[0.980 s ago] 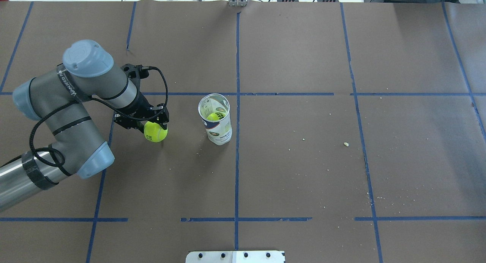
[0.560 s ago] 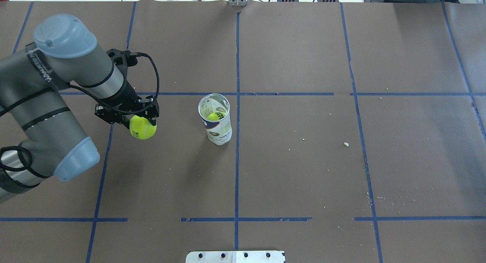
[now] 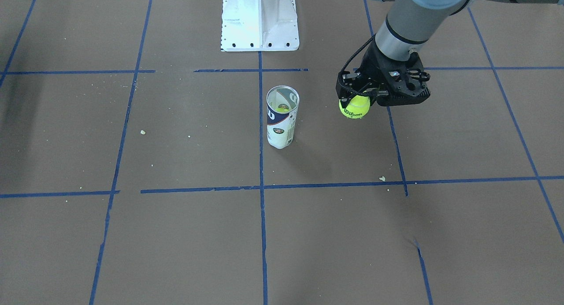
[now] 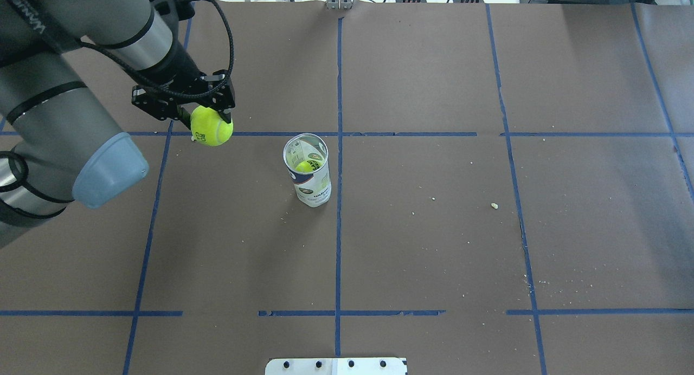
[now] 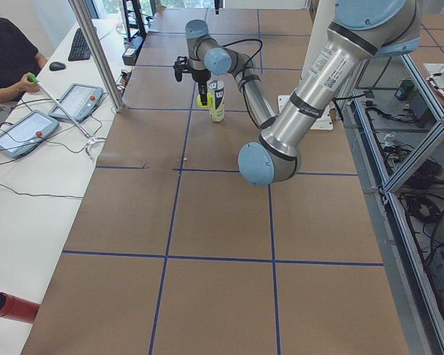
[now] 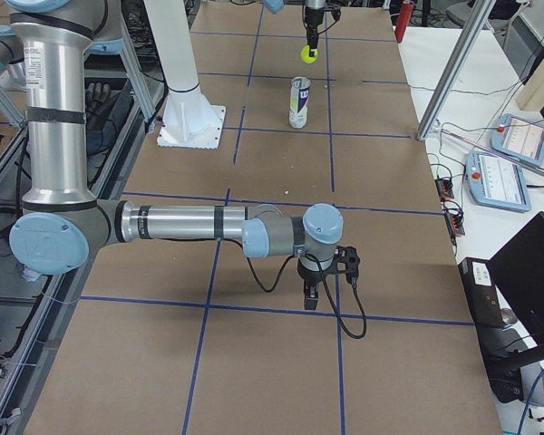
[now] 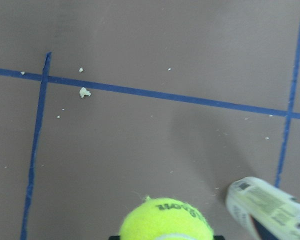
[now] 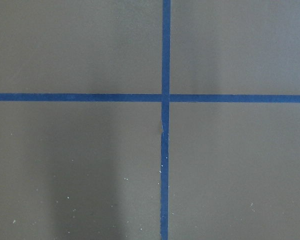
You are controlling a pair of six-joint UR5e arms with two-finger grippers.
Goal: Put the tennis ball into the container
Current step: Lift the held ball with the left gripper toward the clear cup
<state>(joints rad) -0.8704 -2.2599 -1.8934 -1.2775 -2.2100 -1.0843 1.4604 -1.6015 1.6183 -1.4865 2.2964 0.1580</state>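
The left tool (image 4: 209, 116) is closed on the ball (image 4: 211, 126), one finger on either side of it, with the ball's lower half hanging out below. The dark print on the ball faces the operators' side. Ball and tool are up in the air, clear of the desk (image 4: 434, 256), over its left half and to the robot's left of the tube (image 4: 309, 174), well apart from it. In the left wrist view the ball (image 7: 166, 220) fills the bottom edge and the tube (image 7: 270, 207) shows at the lower right corner.

The tube stands upright and open-topped near the middle of the desk, just to the robot's left of the centre tape line (image 4: 338, 245). A second ball (image 4: 303, 167) lies inside it, seen through the mouth and the clear wall.

The right tool (image 6: 326, 279) points down, low over the desk near its right end, well apart from the tube. It shows only in the side views, so I cannot tell whether it is open or closed; its own camera sees only brown paper and a crossing of tape lines.

Pale crumbs (image 4: 494, 205) lie scattered on the desk's right half.
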